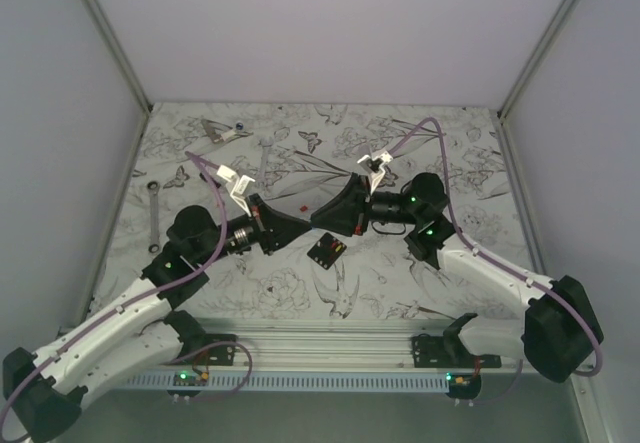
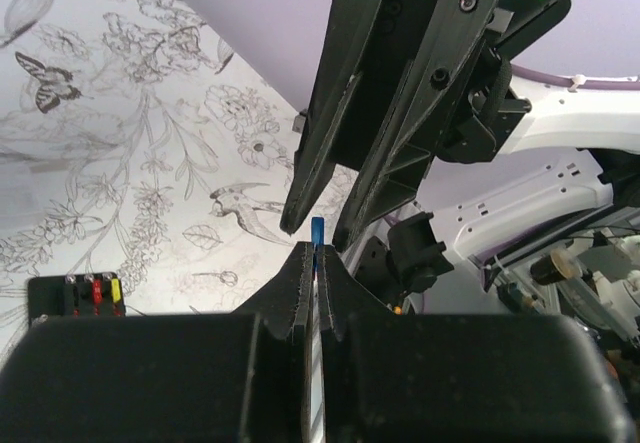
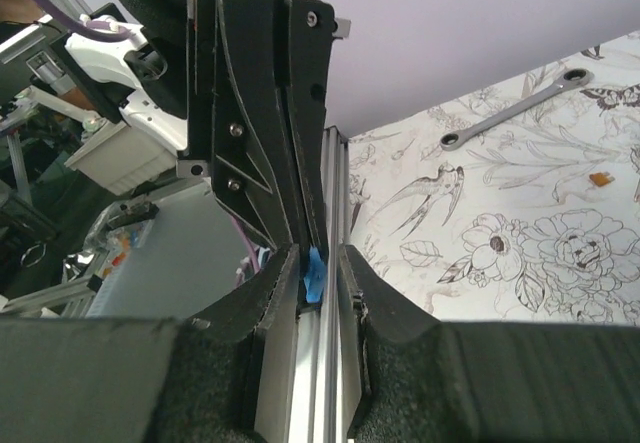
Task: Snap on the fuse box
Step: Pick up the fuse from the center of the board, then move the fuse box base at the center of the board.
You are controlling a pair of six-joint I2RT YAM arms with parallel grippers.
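Left wrist view: blue fuse held between two pincers, just beyond the fuse box.
Left pincer (image 2: 317, 263) is clamped tight on a small blue fuse (image 2: 317, 231), its tip pointing outward, probably to offer it for a regrip. Right pincer (image 3: 320, 263) straddles that tip with its jaws narrowly apart and not yet pinching. This looks like a handover to get a better hold before seating. Fuse box (image 1: 325, 253) lies flat and untouched on the counter (image 1: 400, 163), just on the arm-base side of the meeting pincers, with red and yellow fuses showing in its slots. One wrench (image 1: 152, 213) lies well to the left of the fuse box. No brand, label or writing is legible on any item.
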